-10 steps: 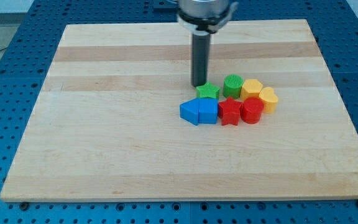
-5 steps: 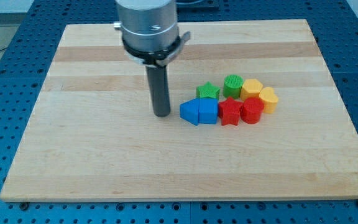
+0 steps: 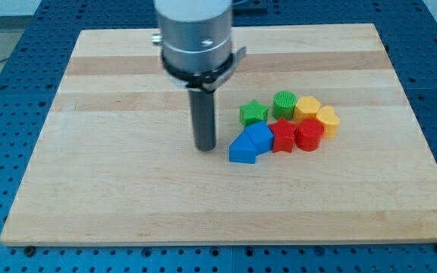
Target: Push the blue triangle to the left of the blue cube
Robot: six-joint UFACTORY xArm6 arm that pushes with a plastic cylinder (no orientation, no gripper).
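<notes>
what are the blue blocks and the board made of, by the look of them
Blue triangle and blue cube: likely matte plastic, even saturated colour, faint ridged faces. Board: light wood, visible grain and joined strips, smooth finish.

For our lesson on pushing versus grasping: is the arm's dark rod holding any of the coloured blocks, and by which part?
Nothing is held. My tip stands on the wooden board, just off the view's left of the blue triangle block, apparently with a small gap; the rod can only push.

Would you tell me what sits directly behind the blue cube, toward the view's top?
Behind the blue cube sits the green star, with no gap showing. The red star touches its right side. Nothing looks hidden.
</notes>
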